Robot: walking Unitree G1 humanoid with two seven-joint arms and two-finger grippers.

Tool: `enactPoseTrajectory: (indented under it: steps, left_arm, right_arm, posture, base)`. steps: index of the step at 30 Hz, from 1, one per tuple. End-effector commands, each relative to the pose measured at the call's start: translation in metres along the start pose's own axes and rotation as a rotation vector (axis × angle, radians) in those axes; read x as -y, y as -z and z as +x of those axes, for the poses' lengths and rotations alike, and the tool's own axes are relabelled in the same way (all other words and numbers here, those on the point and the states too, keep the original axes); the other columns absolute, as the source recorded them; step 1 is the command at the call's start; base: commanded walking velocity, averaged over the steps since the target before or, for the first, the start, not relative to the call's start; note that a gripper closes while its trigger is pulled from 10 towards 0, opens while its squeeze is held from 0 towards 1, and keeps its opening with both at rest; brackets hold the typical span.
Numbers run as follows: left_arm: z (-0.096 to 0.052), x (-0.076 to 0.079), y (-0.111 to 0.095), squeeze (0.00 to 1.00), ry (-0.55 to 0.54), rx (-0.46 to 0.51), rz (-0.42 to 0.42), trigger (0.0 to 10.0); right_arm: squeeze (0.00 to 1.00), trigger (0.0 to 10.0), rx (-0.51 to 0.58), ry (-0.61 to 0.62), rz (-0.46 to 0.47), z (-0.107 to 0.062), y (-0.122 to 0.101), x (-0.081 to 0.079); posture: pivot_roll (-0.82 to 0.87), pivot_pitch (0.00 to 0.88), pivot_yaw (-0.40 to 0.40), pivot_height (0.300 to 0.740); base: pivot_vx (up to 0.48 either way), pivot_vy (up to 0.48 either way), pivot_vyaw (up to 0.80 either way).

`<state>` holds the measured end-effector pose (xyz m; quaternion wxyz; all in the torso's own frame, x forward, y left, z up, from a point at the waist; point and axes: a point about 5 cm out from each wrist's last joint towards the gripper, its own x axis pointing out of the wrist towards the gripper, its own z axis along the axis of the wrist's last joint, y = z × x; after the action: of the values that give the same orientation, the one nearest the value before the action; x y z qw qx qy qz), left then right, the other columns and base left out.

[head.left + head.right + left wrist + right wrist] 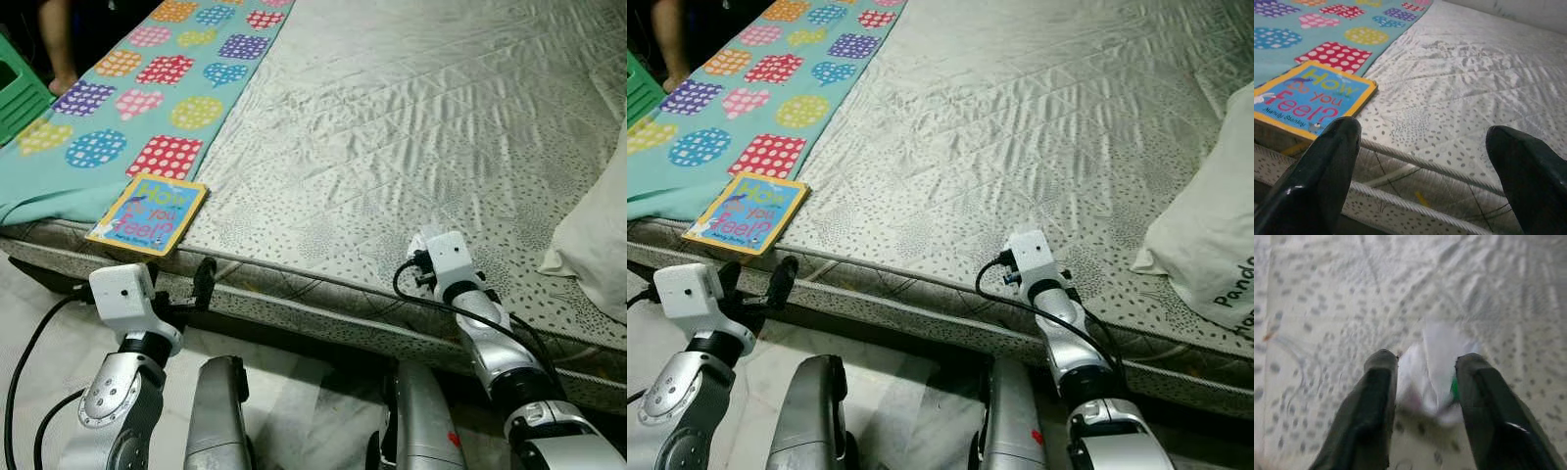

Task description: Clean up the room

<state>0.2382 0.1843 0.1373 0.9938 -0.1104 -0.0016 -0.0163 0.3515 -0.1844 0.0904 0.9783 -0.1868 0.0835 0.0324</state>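
A dotted grey mattress (411, 147) carries a teal spotted blanket (147, 88) and, at its near edge, the picture book "How Do You Feel?" (147, 214). The left gripper (1422, 161) hangs before that edge, its 2 fingers wide apart. The right gripper (1425, 367) clamps a small white wrapper (1432, 369) on the mattress.

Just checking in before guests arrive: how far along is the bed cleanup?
Nothing looks finished yet. In hand: the right gripper has its fingers around a small white wrapper on the mattress. Left: the book at the bed edge, where the open left gripper waits, plus the patterned blanket.
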Motion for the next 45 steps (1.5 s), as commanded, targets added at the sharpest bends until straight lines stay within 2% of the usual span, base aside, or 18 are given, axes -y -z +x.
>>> enactPoseTrajectory:
  steps: [1, 5, 14, 22, 23, 24, 25, 33, 42, 43, 44, 45]
  left_arm:
    - [-0.003, -0.003, 0.003, 0.00, -0.015, -0.016, 0.007, 10.0]
    - [-0.003, -0.005, 0.003, 0.00, -0.020, -0.018, 0.010, 10.0]
    - [-0.001, -0.005, 0.003, 0.00, -0.020, -0.015, 0.011, 10.0]
    - [0.001, -0.003, 0.003, 0.00, -0.017, -0.015, 0.007, 10.0]
    - [0.001, -0.003, 0.003, 0.00, -0.017, -0.016, 0.009, 10.0]
    - [0.001, -0.003, 0.003, 0.00, -0.017, -0.016, 0.009, 10.0]
    - [0.001, -0.004, 0.002, 0.00, -0.017, -0.016, 0.010, 10.0]
    - [-0.003, -0.005, -0.001, 0.00, -0.024, -0.016, 0.014, 10.0]
    - [-0.009, -0.008, -0.003, 0.00, -0.025, -0.034, 0.028, 10.0]
    - [-0.009, -0.008, -0.004, 0.00, -0.024, -0.034, 0.031, 10.0]
    - [-0.011, -0.007, -0.004, 0.00, -0.025, -0.035, 0.031, 10.0]
    - [-0.011, -0.007, -0.004, 0.00, -0.025, -0.035, 0.031, 10.0]
  right_arm:
    - [1.00, 10.0, 0.003, 0.028, 0.018, 0.001, -0.004, -0.001]
    - [1.00, 10.0, 0.004, 0.056, 0.026, 0.001, -0.006, -0.008]
    - [1.00, 10.0, 0.003, 0.131, 0.022, 0.006, -0.013, -0.011]
    - [1.00, 10.0, -0.052, 0.151, 0.032, 0.013, -0.014, -0.031]
    - [0.55, 10.0, -0.061, 0.148, 0.023, 0.013, -0.013, -0.035]
    - [0.55, 10.0, -0.061, 0.148, 0.023, 0.013, -0.013, -0.035]
    - [0.00, 10.0, -0.079, 0.149, 0.006, 0.013, -0.010, -0.038]
    - [0.00, 10.0, -0.157, 0.206, 0.007, 0.010, 0.004, -0.041]
    - [0.00, 10.0, -0.215, 0.290, 0.009, 0.009, 0.011, -0.029]
    - [0.00, 9.7, -0.217, 0.300, 0.037, 0.009, 0.010, -0.028]
    - [0.00, 7.6, -0.216, 0.304, 0.038, 0.010, 0.009, -0.027]
    - [0.00, 7.6, -0.216, 0.304, 0.038, 0.010, 0.009, -0.027]
  posture:
    - [0.09, 0.137, 0.037, 0.544]
    - [0.10, 0.131, 0.037, 0.544]
    - [0.10, 0.132, 0.037, 0.544]
    - [0.10, 0.145, 0.038, 0.544]
    - [0.10, 0.148, 0.035, 0.544]
    - [0.10, 0.148, 0.035, 0.544]
    - [0.11, 0.156, 0.035, 0.544]
    - [0.13, 0.179, 0.038, 0.544]
    - [0.17, 0.204, 0.053, 0.544]
    - [0.18, 0.204, 0.054, 0.544]
    - [0.18, 0.199, 0.055, 0.544]
    - [0.18, 0.199, 0.055, 0.544]
  base:
    - [0.000, 0.000, 0.00]
    - [0.000, 0.000, 0.00]
    - [0.000, 0.000, 0.00]
    - [0.000, 0.000, 0.00]
    - [0.000, 0.000, 0.00]
    - [0.000, 0.000, 0.00]
    - [0.000, 0.000, 0.00]
    - [0.000, 0.000, 0.00]
    - [0.000, 0.000, 0.00]
    - [0.000, 0.000, 0.00]
    - [0.000, 0.000, 0.00]
    - [0.000, 0.000, 0.00]
